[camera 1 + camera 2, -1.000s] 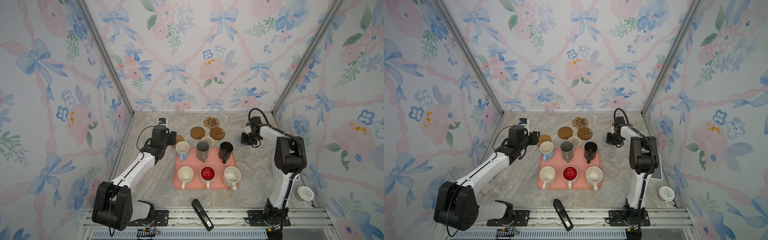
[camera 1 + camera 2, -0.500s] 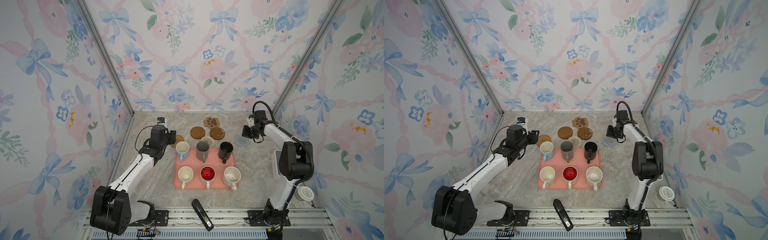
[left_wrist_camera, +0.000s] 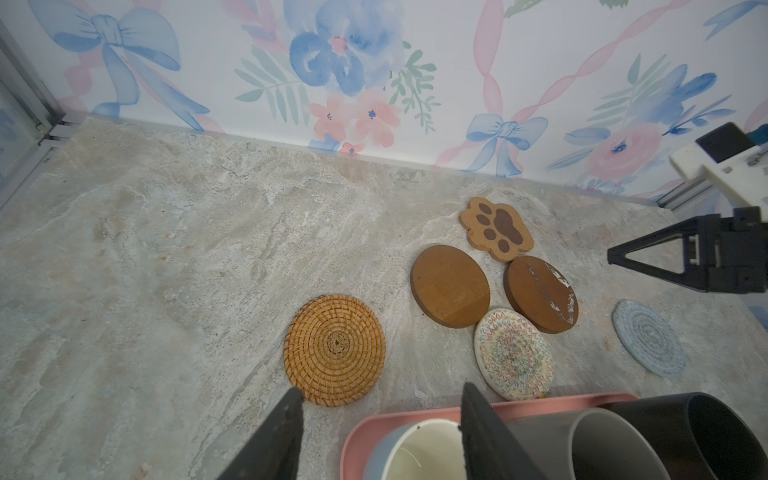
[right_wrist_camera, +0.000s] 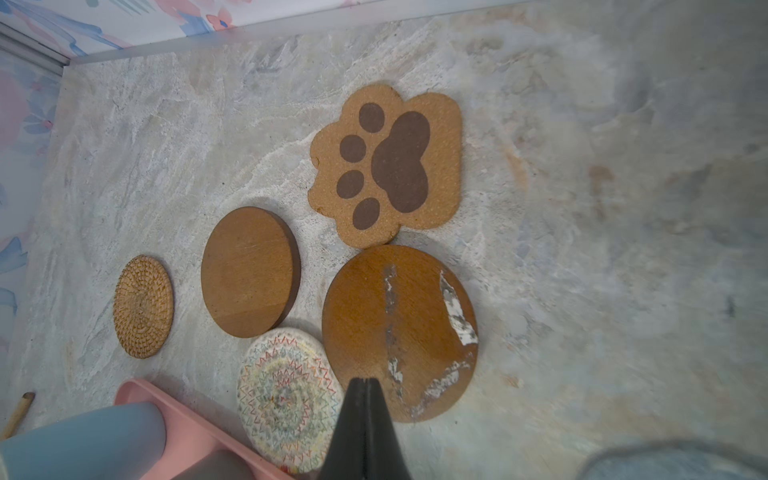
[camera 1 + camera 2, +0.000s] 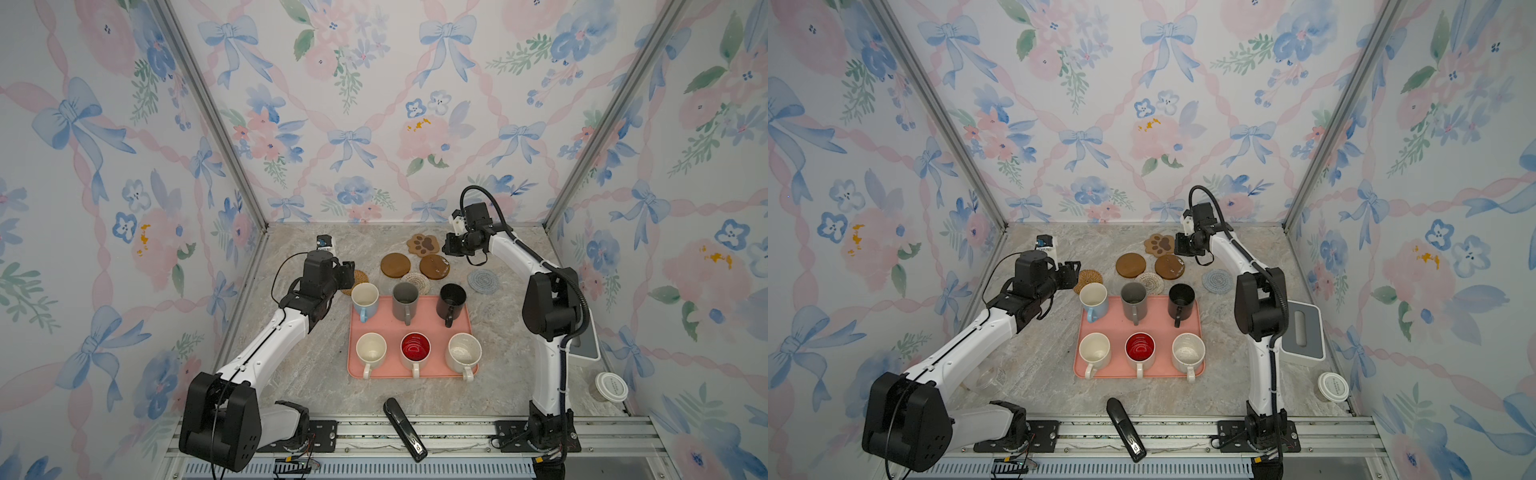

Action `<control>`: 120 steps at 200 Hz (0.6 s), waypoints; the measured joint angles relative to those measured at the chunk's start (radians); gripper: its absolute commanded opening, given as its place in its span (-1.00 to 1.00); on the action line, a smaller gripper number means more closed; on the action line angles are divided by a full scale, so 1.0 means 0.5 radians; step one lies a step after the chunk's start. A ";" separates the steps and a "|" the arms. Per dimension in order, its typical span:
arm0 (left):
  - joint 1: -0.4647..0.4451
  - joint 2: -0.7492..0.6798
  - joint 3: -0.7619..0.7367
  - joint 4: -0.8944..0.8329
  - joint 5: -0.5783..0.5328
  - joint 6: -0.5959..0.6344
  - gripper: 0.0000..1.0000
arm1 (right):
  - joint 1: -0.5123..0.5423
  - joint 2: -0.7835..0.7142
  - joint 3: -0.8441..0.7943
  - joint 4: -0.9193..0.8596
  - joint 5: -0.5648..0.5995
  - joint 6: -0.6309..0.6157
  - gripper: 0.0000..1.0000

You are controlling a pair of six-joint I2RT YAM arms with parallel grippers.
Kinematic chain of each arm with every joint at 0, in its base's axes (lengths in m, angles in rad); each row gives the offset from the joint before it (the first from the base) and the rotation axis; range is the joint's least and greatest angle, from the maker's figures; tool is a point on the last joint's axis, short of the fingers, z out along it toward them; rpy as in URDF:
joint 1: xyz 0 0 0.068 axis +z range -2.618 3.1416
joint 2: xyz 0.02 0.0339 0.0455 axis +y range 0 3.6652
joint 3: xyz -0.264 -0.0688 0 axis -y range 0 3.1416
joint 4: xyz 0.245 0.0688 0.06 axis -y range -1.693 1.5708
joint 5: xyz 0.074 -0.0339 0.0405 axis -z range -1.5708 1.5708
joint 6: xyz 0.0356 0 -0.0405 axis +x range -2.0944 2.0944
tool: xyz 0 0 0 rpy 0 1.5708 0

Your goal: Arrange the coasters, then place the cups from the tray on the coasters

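Note:
Six coasters lie behind the pink tray (image 5: 428,326): rattan (image 5: 359,277), two brown rounds (image 5: 395,264) (image 5: 434,266), paw-print (image 5: 423,244), cream crochet (image 5: 415,282) and pale blue (image 5: 483,281). On the tray stand the cups: light blue (image 5: 365,297), grey (image 5: 405,296), black (image 5: 452,296), cream (image 5: 370,349), red-inside (image 5: 414,348) and speckled (image 5: 463,351). My left gripper (image 3: 382,388) is open and empty, raised between the rattan coaster (image 3: 334,349) and the light blue cup (image 3: 415,453). My right gripper (image 4: 363,380) is shut and empty, hovering by the scratched brown coaster (image 4: 399,328), next to the paw-print one.
A black stapler-like object (image 5: 405,428) lies at the table's front edge. A lidded paper cup (image 5: 611,386) and a grey-white slotted box (image 5: 1302,332) stand at the right wall. Walls close in the back and both sides.
My right gripper has drawn away from the pale blue coaster, which now lies uncovered, and moved back and left to the paw-print coaster. The left arm has hardly moved.

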 measured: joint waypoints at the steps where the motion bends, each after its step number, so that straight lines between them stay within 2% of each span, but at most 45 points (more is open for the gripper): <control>1: 0.000 -0.001 -0.001 0.000 0.000 0.000 0.13 | 0.001 0.008 0.006 0.000 -0.001 -0.001 -0.93; 120: -0.047 -0.011 -0.073 0.002 0.000 -0.031 0.12 | 0.102 0.500 0.434 0.074 -0.160 0.190 -0.92</control>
